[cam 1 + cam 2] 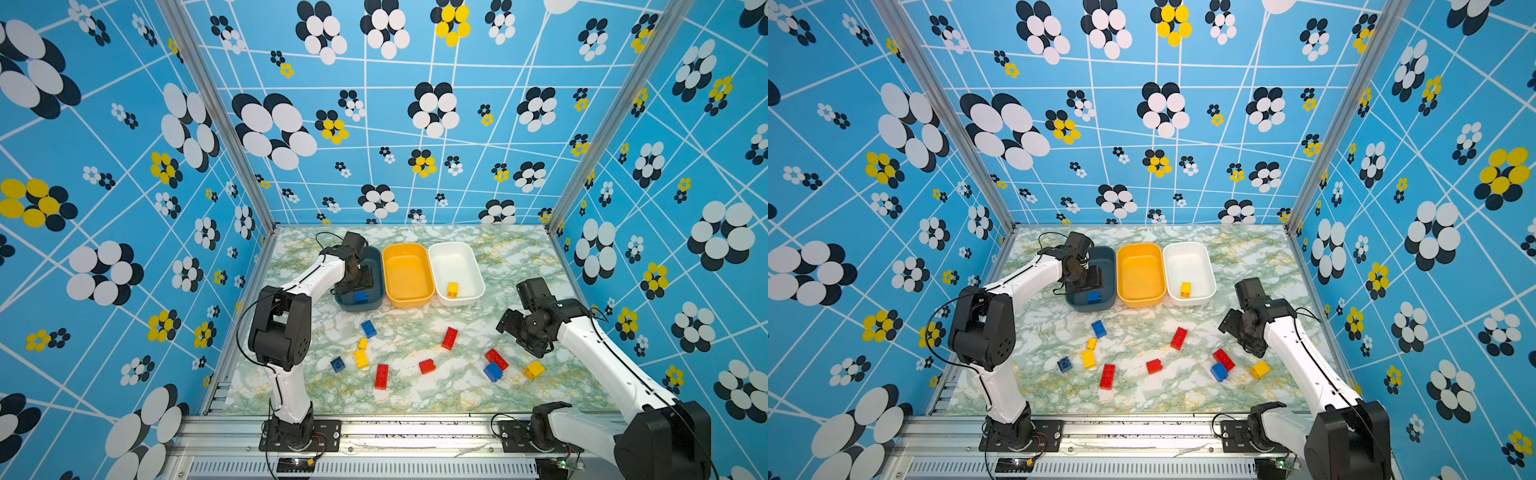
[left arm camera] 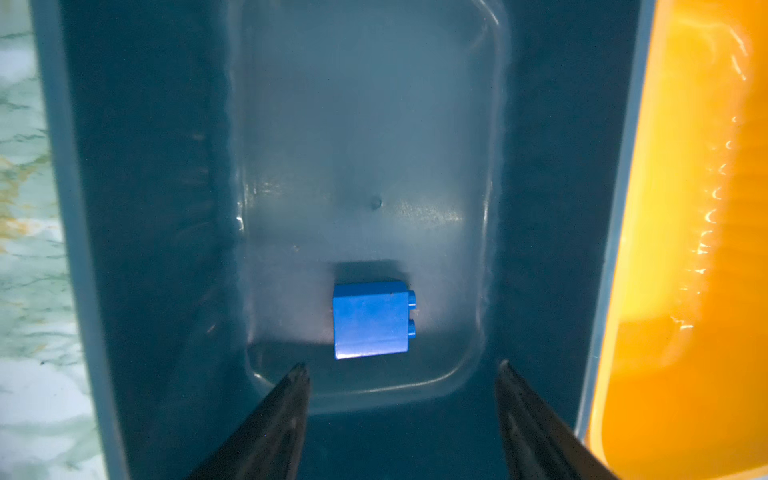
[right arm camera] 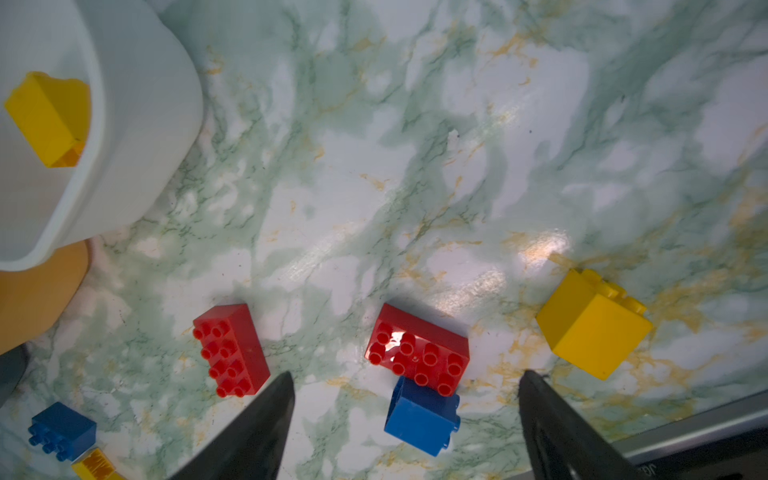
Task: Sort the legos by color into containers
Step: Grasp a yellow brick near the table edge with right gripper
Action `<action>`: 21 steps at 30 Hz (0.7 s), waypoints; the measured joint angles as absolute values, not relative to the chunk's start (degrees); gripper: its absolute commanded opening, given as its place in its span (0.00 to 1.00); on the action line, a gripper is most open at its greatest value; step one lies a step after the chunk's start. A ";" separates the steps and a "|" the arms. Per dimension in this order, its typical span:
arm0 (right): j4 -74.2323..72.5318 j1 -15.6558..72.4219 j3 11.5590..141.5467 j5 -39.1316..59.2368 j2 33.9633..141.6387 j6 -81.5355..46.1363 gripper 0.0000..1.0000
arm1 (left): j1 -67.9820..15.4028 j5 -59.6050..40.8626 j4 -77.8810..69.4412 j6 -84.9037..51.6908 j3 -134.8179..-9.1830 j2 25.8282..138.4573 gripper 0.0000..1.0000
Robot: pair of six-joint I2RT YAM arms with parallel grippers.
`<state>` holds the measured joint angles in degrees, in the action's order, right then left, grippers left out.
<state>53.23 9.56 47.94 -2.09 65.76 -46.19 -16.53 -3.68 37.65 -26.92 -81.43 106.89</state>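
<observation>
Blue brick [image 2: 370, 320] is noted lying loose in the teal tub [image 2: 145, 249], clear of the wide-spread left hand [image 2: 403, 366]. The right hand [image 3: 406, 373], wide and empty, is poised near a red brick [image 3: 417, 353] touching a second blue brick [image 3: 422, 415] on the desk [image 3: 415, 166]; both may be seized together.

tabletop [image 1: 415, 399]: green-veined marble | walls [image 1: 415, 124]: blue, flower print | front rail [image 1: 415, 432]: aluminium
</observation>
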 measured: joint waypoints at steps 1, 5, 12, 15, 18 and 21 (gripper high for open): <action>53.71 8.82 47.11 -2.15 65.12 -46.78 0.86 | -16.53 -3.73 37.58 -26.92 -81.38 106.19 0.77; 55.90 5.58 45.19 -2.57 63.20 -48.82 0.86 | -16.60 -4.01 36.84 -26.98 -80.62 103.04 0.80; 57.67 -0.16 42.61 -2.83 61.95 -50.65 0.85 | -16.64 -4.75 36.38 -27.03 -78.50 99.42 0.84; 57.71 -1.54 41.69 -3.07 62.00 -50.68 0.84 | -16.64 -4.91 36.36 -27.20 -77.73 98.65 0.85; 57.63 -2.61 40.23 -3.11 62.52 -50.65 0.84 | -16.64 -5.19 36.34 -27.22 -77.34 98.10 0.85; 56.49 -3.49 38.09 -3.14 63.42 -50.65 0.82 | -16.64 -5.19 36.38 -27.22 -77.30 97.89 0.86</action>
<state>56.49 -3.49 38.09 -3.14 63.42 -50.65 -16.64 -5.19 36.38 -27.22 -77.30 97.89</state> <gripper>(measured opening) 0.831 0.853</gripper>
